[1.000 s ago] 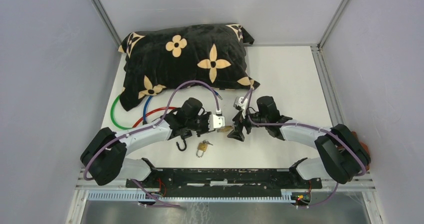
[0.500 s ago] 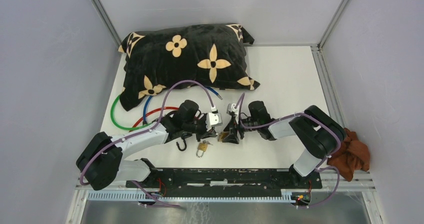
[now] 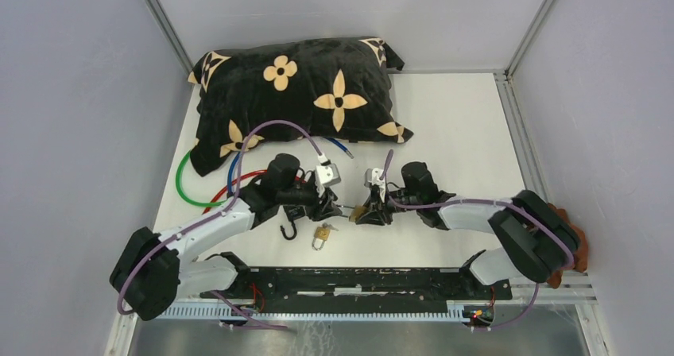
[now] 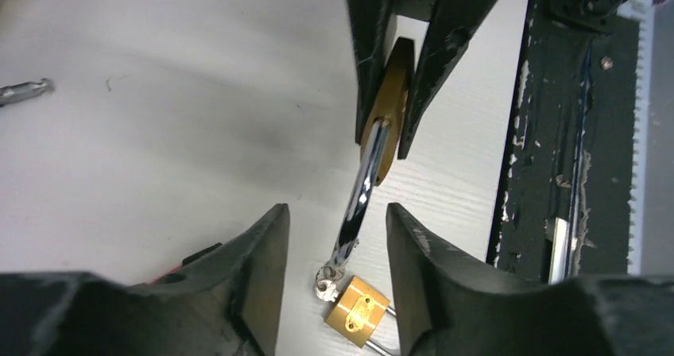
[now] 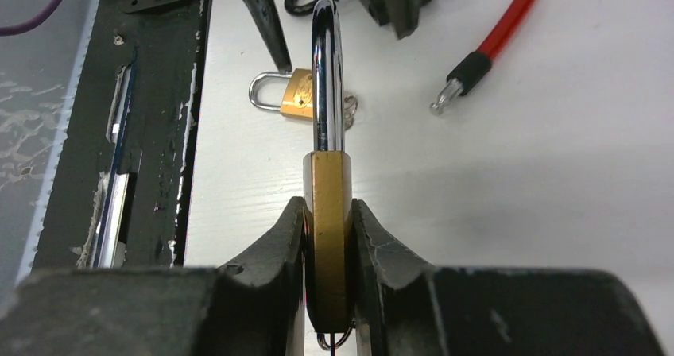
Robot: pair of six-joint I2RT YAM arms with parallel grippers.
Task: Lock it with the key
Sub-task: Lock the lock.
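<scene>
Padlock [image 5: 327, 183], clamped in right gripper [image 5: 327, 214]

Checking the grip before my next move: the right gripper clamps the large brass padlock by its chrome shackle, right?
No. The right gripper clamps the large brass padlock by its brass body, not its chrome shackle, which sticks out free past the jaws. The right wrist view shows this.
</scene>
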